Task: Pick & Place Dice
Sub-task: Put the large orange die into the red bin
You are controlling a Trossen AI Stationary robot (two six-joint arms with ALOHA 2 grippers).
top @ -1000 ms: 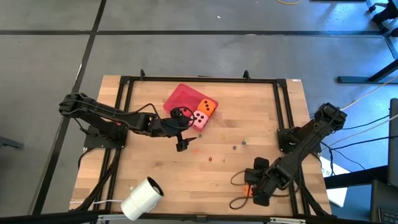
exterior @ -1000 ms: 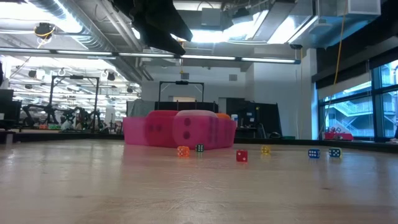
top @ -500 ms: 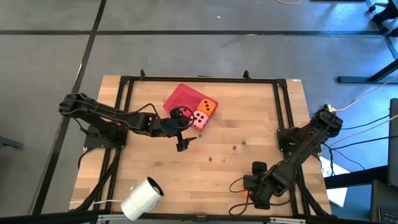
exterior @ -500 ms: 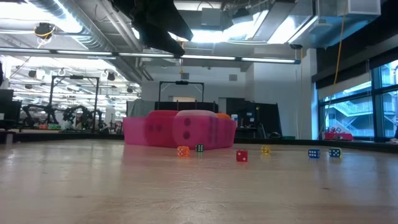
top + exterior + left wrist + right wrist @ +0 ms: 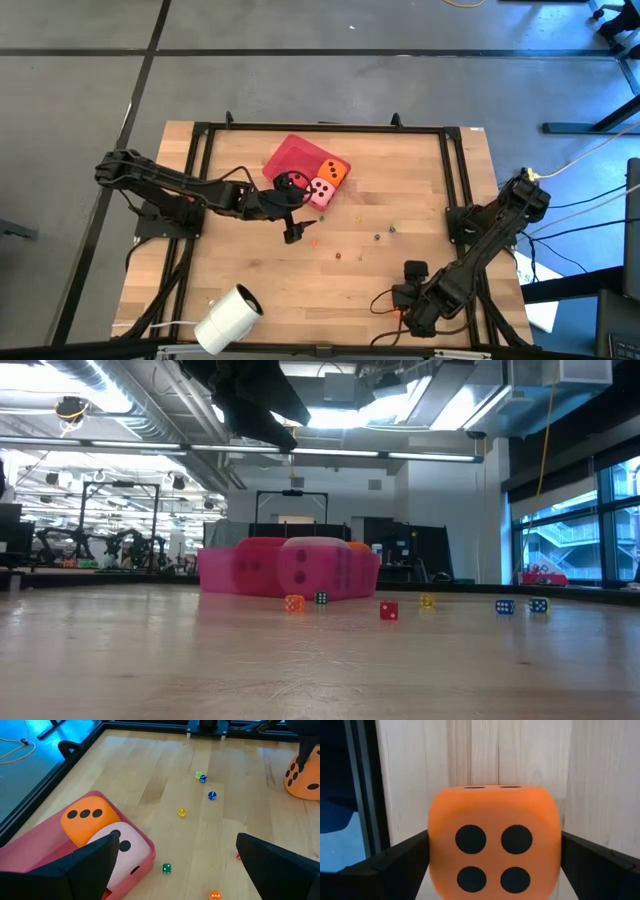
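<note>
One orange die (image 5: 494,847) sits on the table by the near edge, right of centre, four pips facing the right wrist camera. My right gripper (image 5: 408,305) is open over it, a finger along each side face. A second orange die (image 5: 333,171) and the pink die (image 5: 320,192) lie at the right corner of the flat red tray (image 5: 287,155); both also show in the left wrist view, orange die (image 5: 87,819) and pink die (image 5: 125,851). My left gripper (image 5: 300,210) hangs open just left of the pink die. I can make out a small red die on the table. My right gripper has its fingers (image 5: 395,865) alongside the orange die's two opposite side faces (image 5: 436,845), coming from above. No gap shows between finger and face, and no dent either. I cannot tell whether they touch. The die's underside is on the wood.
Tiny coloured dice (image 5: 377,237) are scattered over the table's middle and show in the low view (image 5: 389,610). A white roll (image 5: 228,317) lies at the near left corner. A cable (image 5: 385,325) loops by the right gripper. A black frame (image 5: 320,127) edges the table.
My right gripper has moved down a little, settling over the orange die so that less of it shows from above. The left arm and the other dice have kept still.
</note>
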